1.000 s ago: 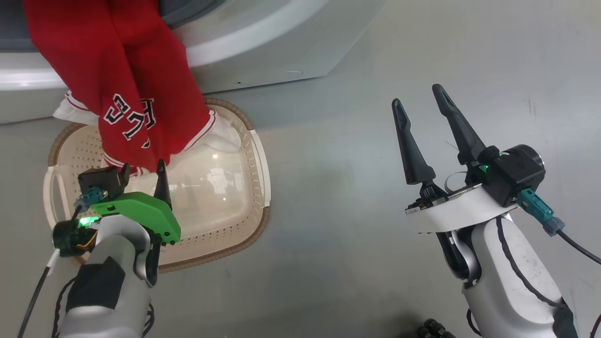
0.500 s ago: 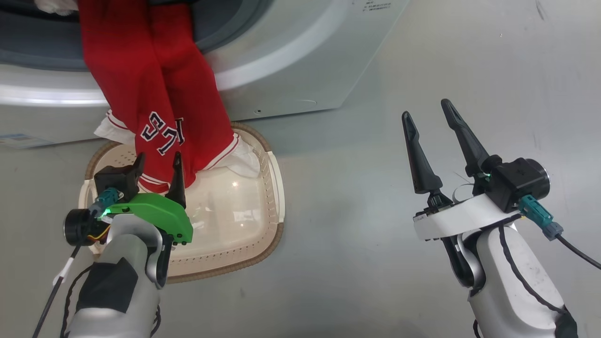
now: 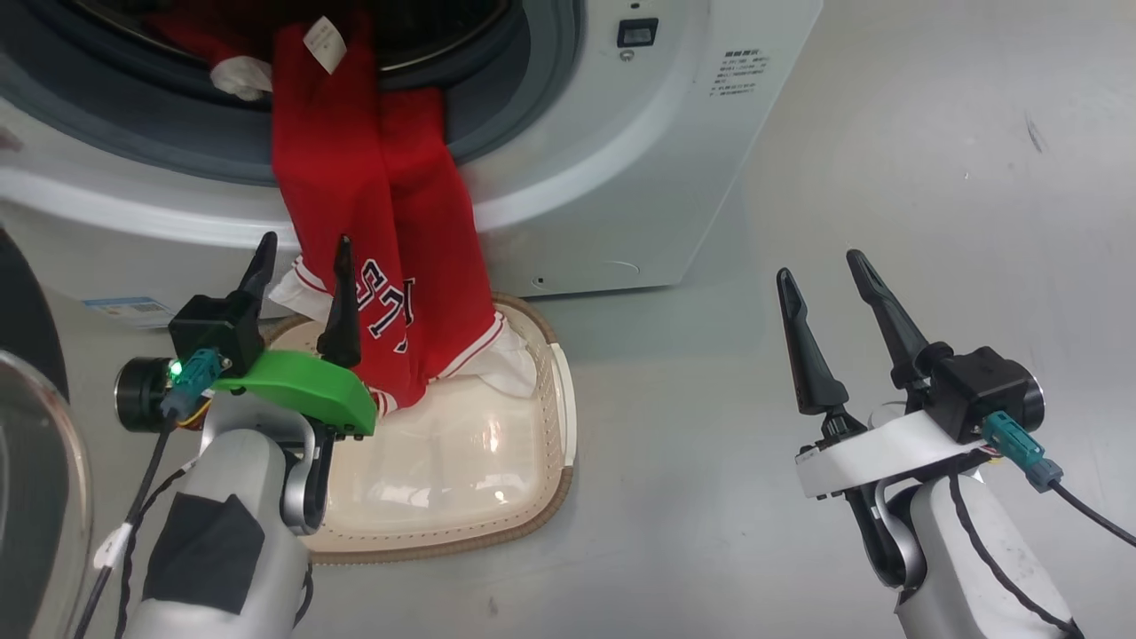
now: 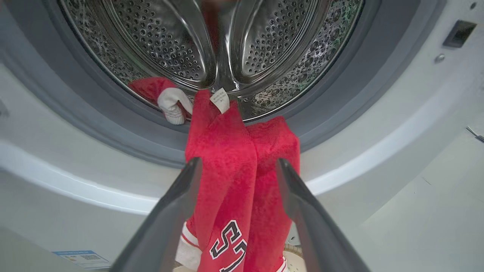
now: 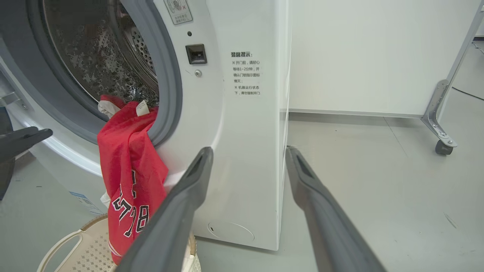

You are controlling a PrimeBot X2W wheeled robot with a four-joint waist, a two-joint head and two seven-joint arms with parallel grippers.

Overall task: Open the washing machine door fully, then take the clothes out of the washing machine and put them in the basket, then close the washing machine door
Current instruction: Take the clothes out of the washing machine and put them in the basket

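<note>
Tilting upward since a second ago, the head camera now takes in the drum mouth of the washing machine at the frame's top, so the whole picture has slid down, not the things. The left gripper, jaws spread wide, has come higher against the clothes — level with the lettering, no longer at the hem. In the left wrist view the red garment hangs between its fingers. It drapes over the grey gasket into the basket, across the opening. At the far left edge is what looks like the washing machine door. The right gripper, also spread and empty, sits lower right — well apart.
</note>
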